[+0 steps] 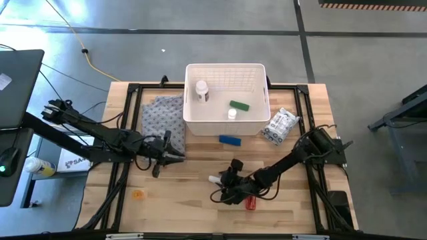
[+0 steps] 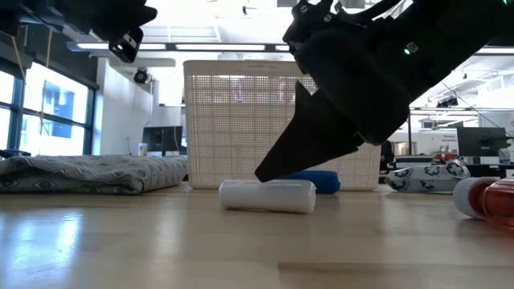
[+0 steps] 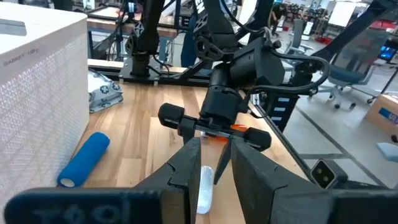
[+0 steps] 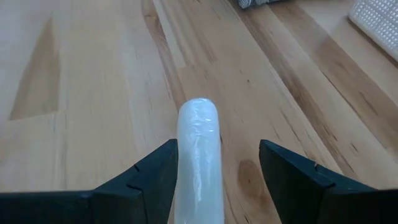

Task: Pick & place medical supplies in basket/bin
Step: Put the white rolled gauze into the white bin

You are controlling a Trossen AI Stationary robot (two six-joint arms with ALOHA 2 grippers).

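right tool [image 4: 217,165]: wide, astride white tube [image 4: 199,155] lying on desk [image 1: 180,200] | left tool [image 1: 175,152]: narrow, empty, 9 o'clock

**Hidden and cut off**

In the low view the red bottle [image 2: 488,198] ran off the picture's edge, and the right arm covered part of the basket [image 2: 241,120]. The white tube [image 4: 199,165] was cut by the right wrist picture's edge. The basket's white items [image 1: 201,91] were too small to identify.

One white basket [image 1: 226,123] holds three items: one white bottle [image 1: 201,91], one green tube [image 1: 239,105], one small white vial [image 1: 231,114]. On the table [image 1: 173,200] (outside the basket): one blue block [image 1: 229,140], one crinkly packet [image 1: 280,126], one white roll [image 2: 267,196], one red bottle [image 1: 251,203], one grey cloth [image 1: 162,113].
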